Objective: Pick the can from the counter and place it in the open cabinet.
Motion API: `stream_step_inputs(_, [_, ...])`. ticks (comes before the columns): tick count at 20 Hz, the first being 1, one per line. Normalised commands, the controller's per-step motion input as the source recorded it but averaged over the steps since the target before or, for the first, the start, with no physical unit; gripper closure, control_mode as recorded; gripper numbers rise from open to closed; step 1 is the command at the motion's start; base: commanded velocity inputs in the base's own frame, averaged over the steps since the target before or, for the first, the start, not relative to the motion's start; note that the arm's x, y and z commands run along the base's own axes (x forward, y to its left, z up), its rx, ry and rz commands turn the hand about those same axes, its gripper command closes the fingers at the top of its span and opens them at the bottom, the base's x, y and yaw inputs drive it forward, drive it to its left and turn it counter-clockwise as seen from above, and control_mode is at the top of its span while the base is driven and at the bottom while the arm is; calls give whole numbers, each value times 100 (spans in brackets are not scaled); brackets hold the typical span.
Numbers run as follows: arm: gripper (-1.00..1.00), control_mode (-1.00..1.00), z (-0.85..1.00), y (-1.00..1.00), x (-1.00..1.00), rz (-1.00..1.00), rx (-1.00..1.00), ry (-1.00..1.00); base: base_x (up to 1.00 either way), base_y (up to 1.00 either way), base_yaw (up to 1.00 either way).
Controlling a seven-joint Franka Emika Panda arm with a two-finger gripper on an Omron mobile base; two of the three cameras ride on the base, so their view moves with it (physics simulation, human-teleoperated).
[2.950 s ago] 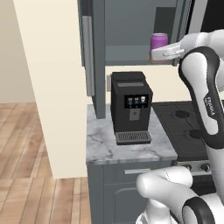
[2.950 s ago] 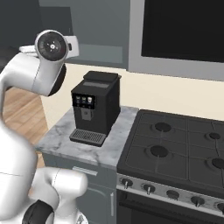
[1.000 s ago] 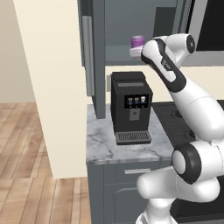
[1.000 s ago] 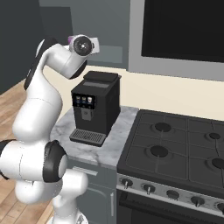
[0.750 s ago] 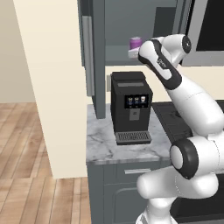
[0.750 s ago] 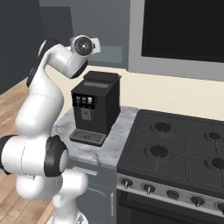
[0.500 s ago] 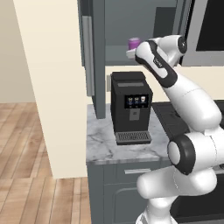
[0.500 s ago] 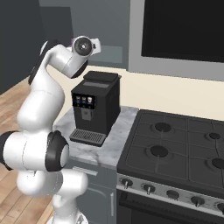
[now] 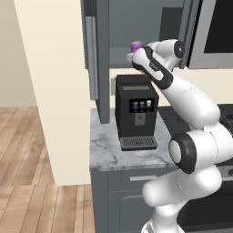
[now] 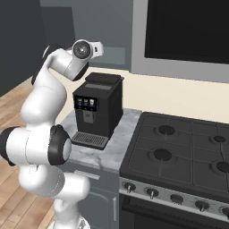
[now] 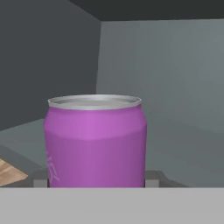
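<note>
The gripper [image 11: 96,181] holds the can [image 11: 95,142] between its two dark fingertips [image 11: 40,179], one on each side of the purple body, jaws closed on it. The can stands upright, its long axis vertical and its pale metal top up. It sits inside the open cabinet [image 9: 136,27], at the front edge of the grey shelf, with the left inner wall near on one side and the back wall well behind it, so open room remains deeper in and to the right. From the left base view the can [image 9: 135,47] shows just above the shelf's front edge, over the black coffee machine [image 9: 136,111]. The cabinet door [image 9: 94,59] stands swung out to the left.
</note>
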Motion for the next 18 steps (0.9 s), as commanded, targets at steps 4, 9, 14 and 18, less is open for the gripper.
stream_step_inputs(4, [100,-100,-8,0,37,-8,0,1,0,0,0])
stream_step_inputs(9, [100,-100,-1,0,41,-5,0,4,0,0,0])
stream_step_inputs(14, [100,-100,0,0,36,-4,0,5,0,0,0])
stream_step_inputs(18, [100,-100,0,-1,35,-2,0,4,0,0,0])
